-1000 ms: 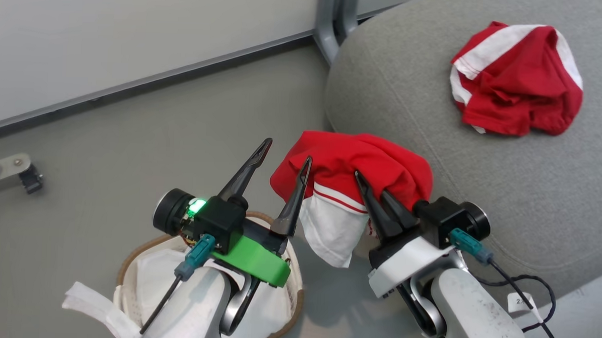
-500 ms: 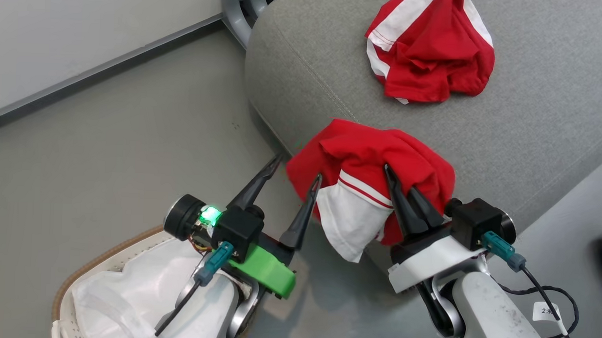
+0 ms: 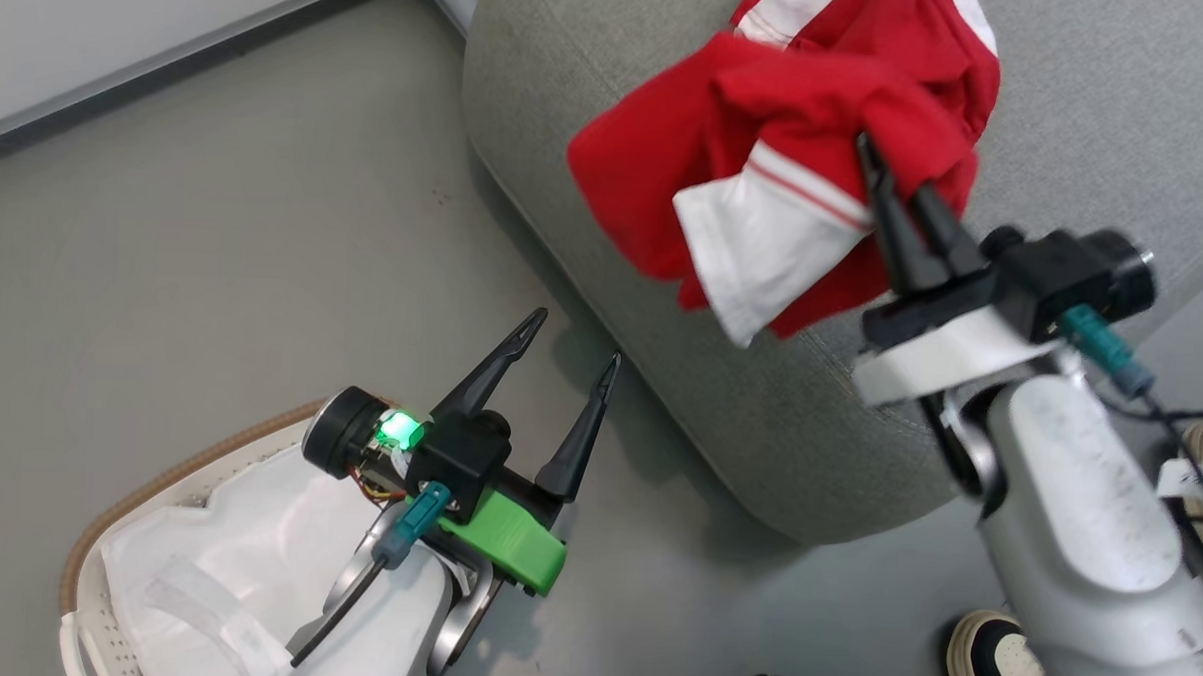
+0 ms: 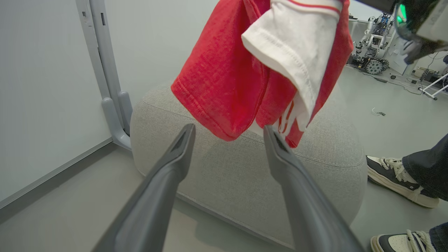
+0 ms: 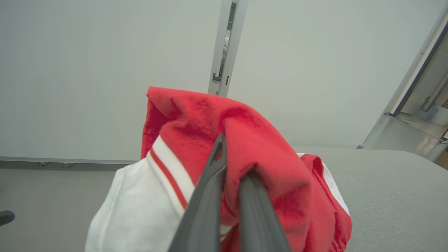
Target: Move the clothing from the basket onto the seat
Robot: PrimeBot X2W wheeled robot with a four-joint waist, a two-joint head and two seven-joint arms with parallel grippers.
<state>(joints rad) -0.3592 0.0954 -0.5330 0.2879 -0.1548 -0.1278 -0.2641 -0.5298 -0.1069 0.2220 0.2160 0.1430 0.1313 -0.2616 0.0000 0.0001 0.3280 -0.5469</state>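
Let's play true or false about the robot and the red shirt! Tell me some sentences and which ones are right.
1. The right gripper is pinching a red and white garment. True.
2. The left gripper is holding clothing too. False: its fingers are spread apart with nothing between them.
3. The garment lies flat on the seat. False: it hangs from the right gripper, above the seat.
4. A white liner shows inside the basket. True.
5. A shoe stands on the floor beside the seat. True.
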